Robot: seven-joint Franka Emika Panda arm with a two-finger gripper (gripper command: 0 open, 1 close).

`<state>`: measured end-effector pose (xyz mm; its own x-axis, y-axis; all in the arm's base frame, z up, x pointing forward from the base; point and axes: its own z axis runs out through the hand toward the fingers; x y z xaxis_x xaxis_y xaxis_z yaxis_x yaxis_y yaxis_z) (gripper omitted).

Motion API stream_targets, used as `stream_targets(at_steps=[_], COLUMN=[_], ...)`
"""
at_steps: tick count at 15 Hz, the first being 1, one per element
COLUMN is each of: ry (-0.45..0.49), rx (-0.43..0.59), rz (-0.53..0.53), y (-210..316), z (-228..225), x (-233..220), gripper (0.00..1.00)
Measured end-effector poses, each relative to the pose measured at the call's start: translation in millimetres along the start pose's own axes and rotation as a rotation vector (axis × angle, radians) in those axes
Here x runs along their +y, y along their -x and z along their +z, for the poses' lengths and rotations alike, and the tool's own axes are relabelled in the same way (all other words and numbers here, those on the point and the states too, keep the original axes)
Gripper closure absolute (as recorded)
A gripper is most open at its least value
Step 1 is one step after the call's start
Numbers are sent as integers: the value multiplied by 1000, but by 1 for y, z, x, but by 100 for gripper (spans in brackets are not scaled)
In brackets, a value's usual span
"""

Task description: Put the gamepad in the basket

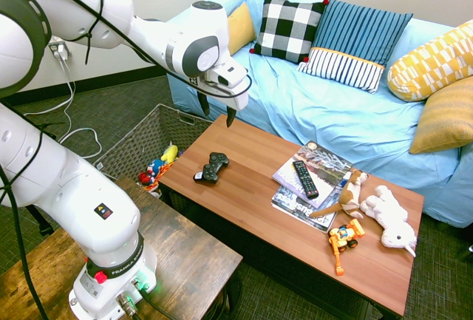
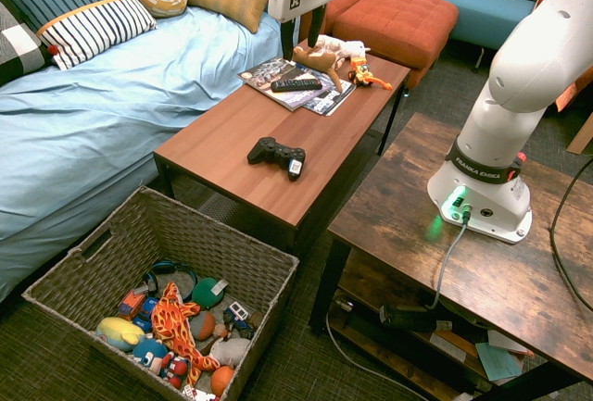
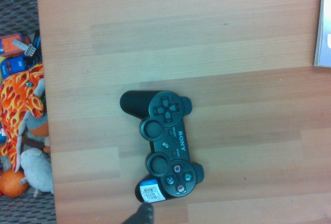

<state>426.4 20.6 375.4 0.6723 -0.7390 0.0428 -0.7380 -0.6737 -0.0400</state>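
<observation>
The jaws point(image 2: 303, 36) are released, wide apart, above the tabletop point(image 2: 218, 132). Below them, the gamepad point(image 2: 276, 155) lies near the edge on the basket's side, with bare wood around it. The basket point(image 2: 176, 234) stands lower, beyond this edge.

Blk gamepad point(image 2: 276, 155), blk/wht checked pillow point(image 1: 289, 26), grey-brn (?) basket point(image 2: 171, 225)

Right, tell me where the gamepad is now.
The gamepad lies on the coffee table; in the second exterior view it sits on the stretch between the remote and the basket.
</observation>
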Motion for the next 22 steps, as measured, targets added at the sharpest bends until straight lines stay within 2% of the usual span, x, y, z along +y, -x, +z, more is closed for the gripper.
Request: stream_targets(at_steps=[3,5,11,15,22], ry=[3,-6,33,68,134], rx=[-1,12,3,-29,-80], rz=[-9,-50,-188,-192,-128], y=[0,5,39,44,24], z=[2,9,87,154,248], x=[0,-5,-34,-41,-63], gripper=[0,0,0,0,0])
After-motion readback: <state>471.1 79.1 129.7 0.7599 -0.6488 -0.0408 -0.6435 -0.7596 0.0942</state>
